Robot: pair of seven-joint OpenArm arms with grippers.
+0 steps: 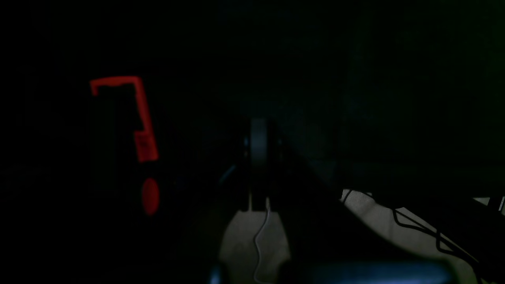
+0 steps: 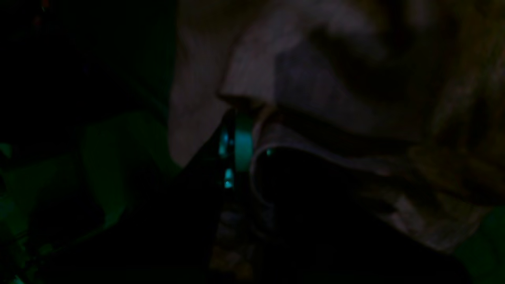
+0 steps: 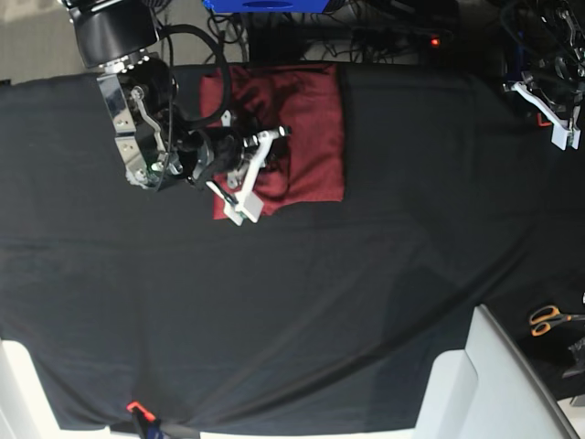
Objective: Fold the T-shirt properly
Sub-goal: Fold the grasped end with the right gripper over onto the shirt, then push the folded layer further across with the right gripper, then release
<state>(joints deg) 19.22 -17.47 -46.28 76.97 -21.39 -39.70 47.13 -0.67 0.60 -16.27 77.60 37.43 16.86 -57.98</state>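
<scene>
The maroon T-shirt (image 3: 306, 128) lies folded into a rough rectangle on the black table cover (image 3: 302, 302) at the back, left of centre. My right gripper (image 3: 254, 174) hovers over the shirt's front left part, its dark fingers close together. In the dark right wrist view the right gripper (image 2: 240, 114) is shut, with a fold of the T-shirt (image 2: 315, 79) pinched at its tips and a hem curling beside it. My left gripper (image 3: 559, 123) is far off at the back right table edge, shut and holding nothing. It shows dimly in the left wrist view as the shut left gripper (image 1: 258, 136).
Orange-handled scissors (image 3: 548, 319) lie at the right edge. A white panel (image 3: 480, 384) juts in at the front right. A blue box (image 3: 265, 5) and cables sit behind the table. An orange clamp (image 3: 136, 408) grips the front edge. A red bracket (image 1: 142, 118) glows in the left wrist view.
</scene>
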